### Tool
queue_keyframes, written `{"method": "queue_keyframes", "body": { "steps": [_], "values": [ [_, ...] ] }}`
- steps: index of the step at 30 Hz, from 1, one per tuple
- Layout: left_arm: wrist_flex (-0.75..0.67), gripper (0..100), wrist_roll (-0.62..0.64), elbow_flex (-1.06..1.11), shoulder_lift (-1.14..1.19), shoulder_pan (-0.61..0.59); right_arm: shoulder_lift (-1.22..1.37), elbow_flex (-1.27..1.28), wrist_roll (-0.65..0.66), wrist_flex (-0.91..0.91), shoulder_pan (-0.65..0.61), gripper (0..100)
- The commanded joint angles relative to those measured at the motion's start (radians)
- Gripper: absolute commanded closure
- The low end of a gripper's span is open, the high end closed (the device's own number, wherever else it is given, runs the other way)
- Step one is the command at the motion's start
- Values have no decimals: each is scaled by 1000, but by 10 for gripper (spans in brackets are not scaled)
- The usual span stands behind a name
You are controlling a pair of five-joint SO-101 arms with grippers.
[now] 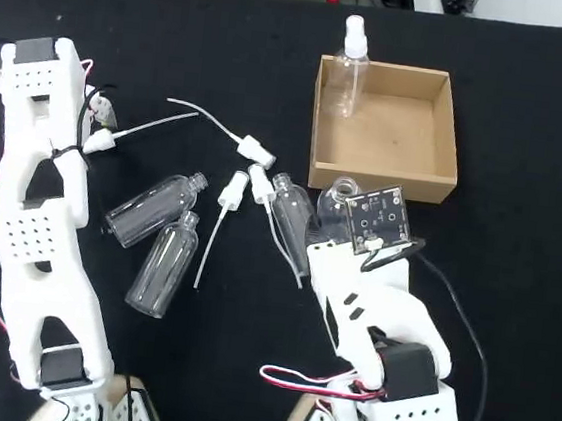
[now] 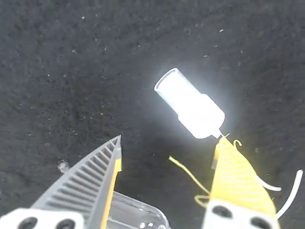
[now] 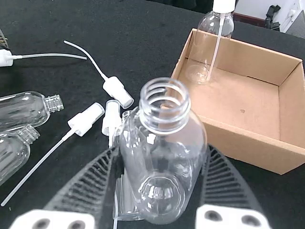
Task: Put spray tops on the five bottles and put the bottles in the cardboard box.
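Capping comes next, we judge: our right gripper [image 3: 163,157] clamps an uncapped clear plastic bottle [image 3: 162,119], so our wide-open left gripper [image 2: 169,139] must grasp the white spray top [image 2: 190,107].

colour and pattern findings, work surface.
table [image 1: 532,116] black; cardboard box [image 1: 381,183] plain brown; bottles [image 1: 162,263] clear, necks ridged; spray tops [image 1: 255,150] white; arms [image 1: 32,235] white, dotted with holes; left gripper [image 2: 170,139] ribbed grey and yellow; right gripper [image 3: 162,148] ribbed black; wires [image 1: 294,378] red and white.
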Motion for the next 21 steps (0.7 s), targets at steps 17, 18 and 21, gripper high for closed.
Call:
{"method": "queue_keyframes", "body": {
  "steps": [17,18,21],
  "values": [
    [-123,702,129,-16,80,5,-2,-7,3,-9,-5,822],
    [-120,705,129,-16,80,7,-2,-7,3,-9,-5,822],
    [-117,792,124,-13,80,12,-2,-7,3,-9,-5,822]
  ]
}}
